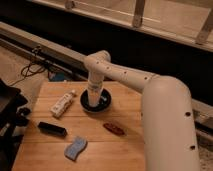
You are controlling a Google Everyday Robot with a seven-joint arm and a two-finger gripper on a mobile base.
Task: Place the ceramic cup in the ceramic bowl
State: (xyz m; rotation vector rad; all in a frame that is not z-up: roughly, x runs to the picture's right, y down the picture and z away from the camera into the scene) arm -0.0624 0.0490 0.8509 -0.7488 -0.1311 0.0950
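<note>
The arm (150, 95) reaches down from the right over one wooden table (100, 135). Its gripper (93, 98) hovers above the one black bowl (96, 101), hiding most of the interior. I cannot make out the cup. Left of the gripper lies one white bottle (62, 103); nearer the camera are a black bar (52, 129), a blue sponge (75, 148) and a brown object (114, 129).
</note>
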